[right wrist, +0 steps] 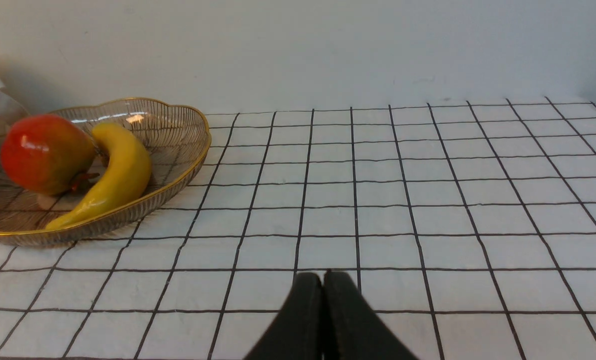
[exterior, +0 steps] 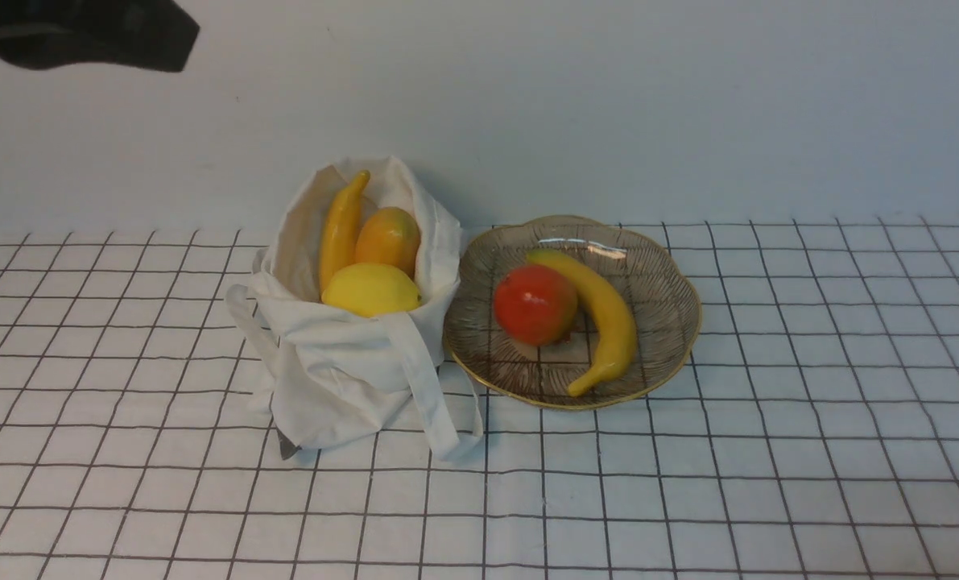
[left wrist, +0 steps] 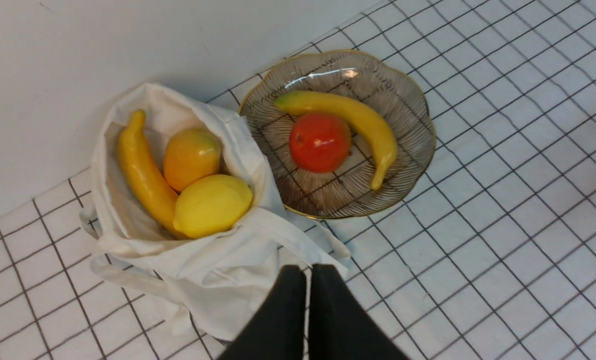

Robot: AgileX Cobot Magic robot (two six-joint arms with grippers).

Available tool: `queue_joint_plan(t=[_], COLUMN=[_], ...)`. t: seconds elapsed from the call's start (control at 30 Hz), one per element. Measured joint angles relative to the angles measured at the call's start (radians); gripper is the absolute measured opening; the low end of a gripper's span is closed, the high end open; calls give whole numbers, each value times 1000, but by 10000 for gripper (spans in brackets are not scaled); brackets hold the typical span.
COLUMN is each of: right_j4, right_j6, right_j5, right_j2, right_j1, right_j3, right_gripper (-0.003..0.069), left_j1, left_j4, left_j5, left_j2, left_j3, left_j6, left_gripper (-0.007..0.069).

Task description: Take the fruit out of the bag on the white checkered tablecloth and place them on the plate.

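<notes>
The bag [exterior: 350, 379] stands on the checkered tablecloth [exterior: 688, 483] with its mouth open. Inside it, a banana [exterior: 341, 229], a mango [exterior: 388, 238] and a lemon [exterior: 371, 290] touch one another. The plate [exterior: 664, 306] sits just beside the bag on its right. It holds a second banana [exterior: 604, 314] curved against a red fruit [exterior: 535, 304]. The left fingers [left wrist: 285, 300] are pressed together high up to the left of the bag, holding nothing. The right fingers [right wrist: 303, 310] are also together, over the tablecloth and apart from the plate.
</notes>
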Motion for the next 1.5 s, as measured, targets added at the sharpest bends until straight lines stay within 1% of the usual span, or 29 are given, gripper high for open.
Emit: queue_joint_plan(t=[0.1, 0.13, 0.17, 0.23, 0.27, 0.3, 0.37, 0.4, 0.43, 0.6, 0.83, 1.1, 1.2, 1.27, 1.37, 1.5], right_j4=[0, 0, 0, 0, 0, 0, 0, 0, 0, 0, 0, 0, 0, 0, 0, 0], right_j6=[0, 0, 0, 0, 0, 0, 0, 0, 0, 0, 0, 0, 0, 0, 0, 0], right_j5=[0, 0, 0, 0, 0, 0, 0, 0, 0, 0, 0, 0, 0, 0, 0, 0], right_j2=[0, 0, 0, 0, 0, 0, 0, 0, 0, 0, 0, 0, 0, 0, 0, 0], right_j1=[0, 0, 0, 0, 0, 0, 0, 0, 0, 0, 0, 0, 0, 0, 0, 0], right_j3=[0, 0, 0, 0, 0, 0, 0, 0, 0, 0, 0, 0, 0, 0, 0, 0], right_gripper=[-15, -15, -15, -15, -15, -15, -15, -15, -15, -15, -15, -15, -15, -15, -15, -15], left_j1=[0, 0, 0, 0, 0, 0, 0, 0, 0, 0, 0, 0, 0, 1, 17, 60], left_j4=[-15, -26, -44, -78, -98, -102, -129, -136, -154, -163, -150, -143, -120, -82, 8, 193], left_j5=[-46, -78, -146, -247, -293, -317, -431, -469, -599, -734, -757, -752, -751, -767, -803, -831], left_j2=[-107, -178, -266, -393, -457, -469, -572, -603, -703, -831, -885, -889, -889, -895, -934, -1022], left_j3=[129, 201, 328, 493, 558, 574, 724, 764, 885, 1054, 1208, 1219, 1237, 1269, 1333, 1429], left_j6=[0, 0, 0, -1, -4, -4, -7, -7, -8, -11, -12, -10, -11, -31, -125, -268], left_gripper=[-8, -8, -8, -8, -8, -8, -8, -8, -8, -8, -8, -8, -8, -8, -8, -8])
